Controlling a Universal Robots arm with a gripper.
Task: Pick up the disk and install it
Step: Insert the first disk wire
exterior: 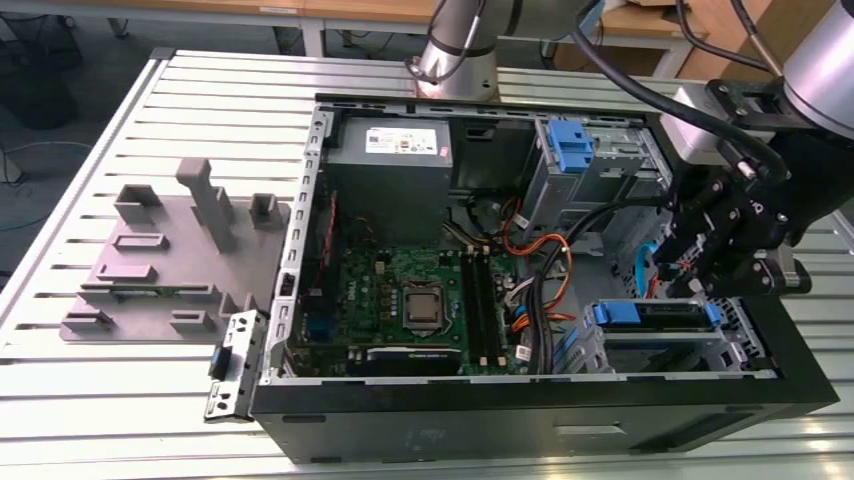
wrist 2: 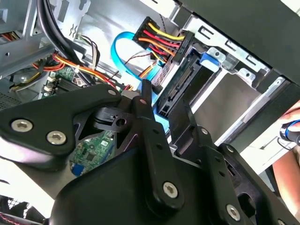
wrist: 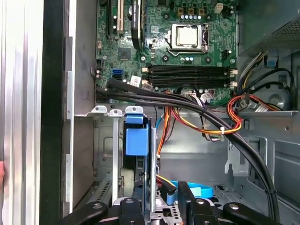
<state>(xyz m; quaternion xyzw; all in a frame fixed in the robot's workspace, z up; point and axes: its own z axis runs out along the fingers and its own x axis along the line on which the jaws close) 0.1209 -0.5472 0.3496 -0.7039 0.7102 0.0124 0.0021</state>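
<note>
Blue-railed disk (wrist: pixel 137 140) sits upright in its bay, tool (wrist: pixel 159 206) part open above it

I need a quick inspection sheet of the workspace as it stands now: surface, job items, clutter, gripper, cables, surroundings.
Surface: ribbed metal table carrying an open black computer case.
Job's things: silver hard drive with blue carrier rails sits in the drive bay at the case's front, blue tab showing in the first wrist view.
Clutter: grey plastic fixture block at the exterior view's left.
Gripper: black gripper hangs over the drive bay; fingers part open.
Cables: orange, red, yellow and black wires and a blue ribbon cable inside the case.
Surroundings: wooden desks behind.
</note>
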